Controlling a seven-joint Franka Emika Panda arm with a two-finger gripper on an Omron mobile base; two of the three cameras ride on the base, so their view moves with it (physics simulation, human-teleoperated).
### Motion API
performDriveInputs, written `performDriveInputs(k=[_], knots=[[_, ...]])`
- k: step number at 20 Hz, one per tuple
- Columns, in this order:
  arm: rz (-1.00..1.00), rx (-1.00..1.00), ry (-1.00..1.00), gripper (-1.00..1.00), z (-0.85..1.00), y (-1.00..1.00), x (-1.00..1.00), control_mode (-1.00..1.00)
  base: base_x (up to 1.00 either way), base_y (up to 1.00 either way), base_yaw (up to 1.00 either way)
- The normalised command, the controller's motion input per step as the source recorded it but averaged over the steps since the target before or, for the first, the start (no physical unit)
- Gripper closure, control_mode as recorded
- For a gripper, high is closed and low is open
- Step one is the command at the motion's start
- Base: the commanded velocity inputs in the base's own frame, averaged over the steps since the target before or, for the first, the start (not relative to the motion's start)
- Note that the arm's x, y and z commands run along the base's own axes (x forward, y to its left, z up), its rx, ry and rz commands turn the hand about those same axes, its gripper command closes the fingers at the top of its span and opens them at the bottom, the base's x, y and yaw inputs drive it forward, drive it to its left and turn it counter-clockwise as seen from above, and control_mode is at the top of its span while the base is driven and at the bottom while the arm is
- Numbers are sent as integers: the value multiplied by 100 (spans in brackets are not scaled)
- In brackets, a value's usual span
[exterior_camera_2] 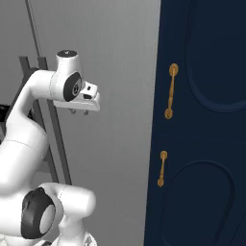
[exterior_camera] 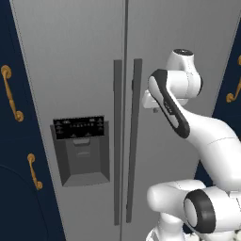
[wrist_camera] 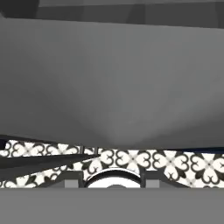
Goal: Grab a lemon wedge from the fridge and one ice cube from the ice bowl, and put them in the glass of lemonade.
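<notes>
The fridge [exterior_camera: 84,61] stands right in front of the base, both grey steel doors closed, its two long dark vertical handles [exterior_camera: 117,141] side by side along the centre seam. Low on the left door sits the dispenser recess [exterior_camera: 84,157] with a black control panel [exterior_camera: 79,127] across its top. Navy cabinets [exterior_camera_2: 202,120] with gold handles [exterior_camera_2: 170,91] flank the fridge — one bank at the right, seen best in the right base view, and another at the far left edge of the left base view, where two more gold handles [exterior_camera: 12,94] show. The arm is folded upward, its white hand held high and close to the face of the right door, just right of the handles; whether it touches the steel cannot be told. The gripper [exterior_camera_2: 79,112] points down, and only two small dark tips show beneath the white hand in the right base view, too tiny to judge — but the hand view shows the fingers apart. In the hand view the camera looks down along the grey door surface [wrist_camera: 109,78], which fills most of the picture, to a strip of black-and-white patterned floor tile [wrist_camera: 175,162] below it; a thin dark bar [wrist_camera: 39,161], seemingly a door handle, crosses the tiles at the left.
</notes>
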Motion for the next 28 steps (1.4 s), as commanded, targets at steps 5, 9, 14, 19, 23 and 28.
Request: performDriveInputs(k=[5, 9, 14, 19, 23, 28], knots=[[0, 0, 0, -100, -9, -1, -57, -100, 0, 0, 0], [0, 0, 0, -100, -18, 0, -83, -100, 0, 0, 0], [2, 0, 0, -100, -60, 2, -70, -100, 0, 0, 0], [0, 0, 0, -100, 0, 0, 0, 100, -52, 0, 39], [0, 0, 0, -100, 0, 0, 0, 100, -30, 6, 56], [0, 0, 0, -100, 0, 0, 0, 100, 2, 33, 79]])
